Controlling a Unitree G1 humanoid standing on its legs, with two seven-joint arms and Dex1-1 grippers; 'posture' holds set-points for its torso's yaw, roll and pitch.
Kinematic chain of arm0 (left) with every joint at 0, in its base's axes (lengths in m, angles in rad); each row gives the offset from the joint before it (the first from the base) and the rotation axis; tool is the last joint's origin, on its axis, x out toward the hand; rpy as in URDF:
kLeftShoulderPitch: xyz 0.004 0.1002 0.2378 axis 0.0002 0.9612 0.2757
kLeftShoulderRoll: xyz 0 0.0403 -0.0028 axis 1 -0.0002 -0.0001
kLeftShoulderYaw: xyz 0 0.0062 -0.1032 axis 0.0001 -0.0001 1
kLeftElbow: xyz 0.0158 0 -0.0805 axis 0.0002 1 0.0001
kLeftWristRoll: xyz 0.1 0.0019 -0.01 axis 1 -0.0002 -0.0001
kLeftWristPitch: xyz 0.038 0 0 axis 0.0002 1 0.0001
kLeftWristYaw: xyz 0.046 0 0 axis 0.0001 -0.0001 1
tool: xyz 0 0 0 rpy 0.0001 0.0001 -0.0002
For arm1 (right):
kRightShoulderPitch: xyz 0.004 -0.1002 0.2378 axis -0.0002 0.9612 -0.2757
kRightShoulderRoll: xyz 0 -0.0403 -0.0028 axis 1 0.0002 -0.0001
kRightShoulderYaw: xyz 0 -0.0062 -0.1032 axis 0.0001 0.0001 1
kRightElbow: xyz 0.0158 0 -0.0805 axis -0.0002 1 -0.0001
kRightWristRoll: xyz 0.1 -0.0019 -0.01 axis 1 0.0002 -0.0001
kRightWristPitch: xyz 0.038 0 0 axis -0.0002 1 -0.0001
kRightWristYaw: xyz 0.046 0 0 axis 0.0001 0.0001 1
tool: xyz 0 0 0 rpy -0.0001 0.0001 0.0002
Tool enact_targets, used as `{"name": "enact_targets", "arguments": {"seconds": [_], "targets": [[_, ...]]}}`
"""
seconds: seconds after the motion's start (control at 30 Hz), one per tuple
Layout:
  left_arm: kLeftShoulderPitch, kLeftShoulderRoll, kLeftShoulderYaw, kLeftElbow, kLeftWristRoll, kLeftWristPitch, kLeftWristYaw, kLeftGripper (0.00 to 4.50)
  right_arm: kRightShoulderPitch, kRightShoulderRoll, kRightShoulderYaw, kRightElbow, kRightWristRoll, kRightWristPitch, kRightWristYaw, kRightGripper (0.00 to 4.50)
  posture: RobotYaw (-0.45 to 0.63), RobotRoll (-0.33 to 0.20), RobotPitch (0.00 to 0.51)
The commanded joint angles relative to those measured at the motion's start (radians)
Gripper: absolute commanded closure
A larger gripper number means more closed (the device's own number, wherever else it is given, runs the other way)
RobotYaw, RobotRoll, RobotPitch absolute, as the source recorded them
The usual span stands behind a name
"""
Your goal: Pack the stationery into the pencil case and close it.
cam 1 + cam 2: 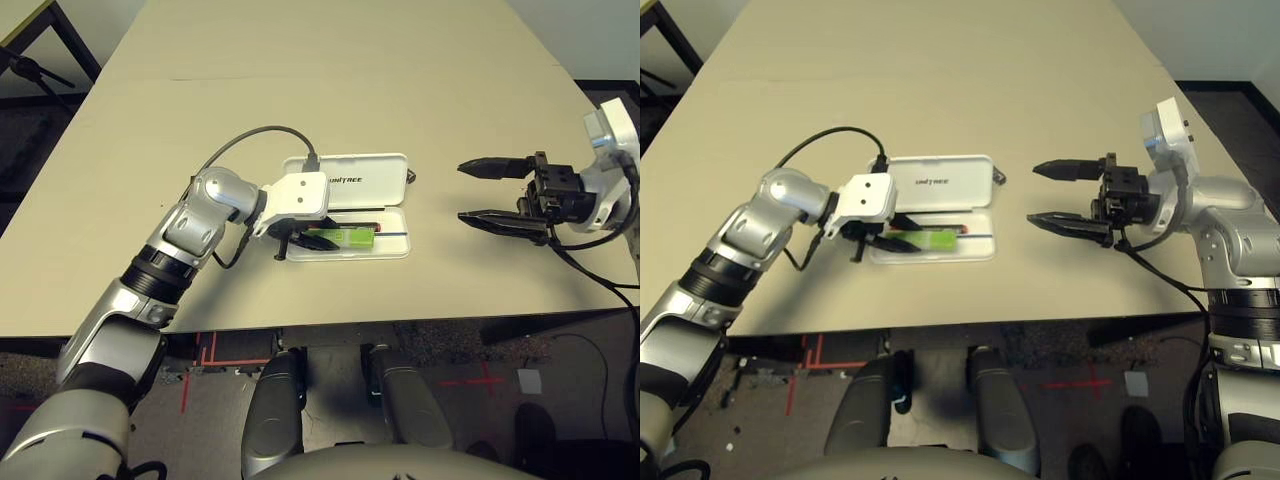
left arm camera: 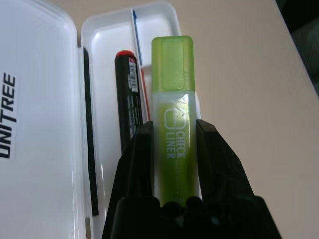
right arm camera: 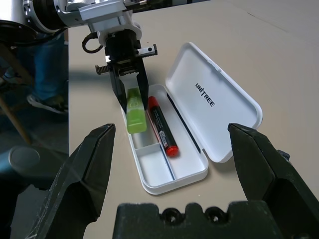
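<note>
Left gripper [image 2: 173, 149] grips the lime-green highlighter [image 2: 172, 107] over the open pencil case [image 3: 194, 124], beside the red marker [image 3: 162, 125]; right gripper [image 1: 478, 190] spread open, empty.

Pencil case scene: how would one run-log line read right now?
left gripper: holding highlighter over open pencil case | red marker: inside | right gripper: open, aside

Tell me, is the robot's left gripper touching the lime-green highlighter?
Touching. In the left wrist view, the left gripper has a black finger pressed against each side of the lime-green highlighter, over the open white plastic pencil case.
</note>
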Motion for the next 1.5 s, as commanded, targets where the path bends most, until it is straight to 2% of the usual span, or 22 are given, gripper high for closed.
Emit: {"name": "enact_targets", "arguments": {"seconds": [0.03, 0.3, 0.6, 0.77, 0.97, 1.17, 1.5], "targets": [[-0.001, 0.008, -0.020, 0.007, 0.037, 0.056, -0.002, 3.42, 0.001, -0.008, -0.018, -0.016, 0.004, -0.005, -0.006, 0.00, -0.09, 0.000, 0.190], [0.011, 0.013, -0.018, -0.032, 0.061, 0.122, 0.008, 3.42, -0.027, 0.005, -0.005, 0.011, -0.006, -0.019, -0.012, 0.00, -0.07, 0.000, 0.188], [0.027, 0.022, 0.010, -0.130, 0.022, 0.218, 0.011, 0.11, -0.073, 0.000, -0.004, 0.064, -0.025, 0.015, -0.059, 0.00, -0.06, 0.000, 0.190], [0.045, 0.059, 0.082, -0.246, -0.055, 0.328, 0.006, 0.05, -0.118, -0.019, 0.018, 0.114, -0.087, 0.068, -0.143, 0.00, -0.05, 0.000, 0.189], [0.060, 0.139, 0.182, -0.328, -0.129, 0.418, 0.029, 0.05, -0.179, -0.012, 0.073, 0.185, -0.207, 0.057, -0.230, 0.00, -0.02, 0.000, 0.192], [0.113, 0.207, 0.262, -0.359, -0.172, 0.448, 0.065, 0.05, -0.271, 0.044, 0.183, 0.306, -0.376, 0.055, -0.355, 0.00, 0.02, 0.000, 0.209], [0.210, 0.267, 0.327, -0.439, -0.240, 0.502, 0.124, 0.05, -0.439, 0.190, 0.241, 0.569, -0.487, 0.045, -0.428, 0.00, 0.05, 0.000, 0.250]]}}
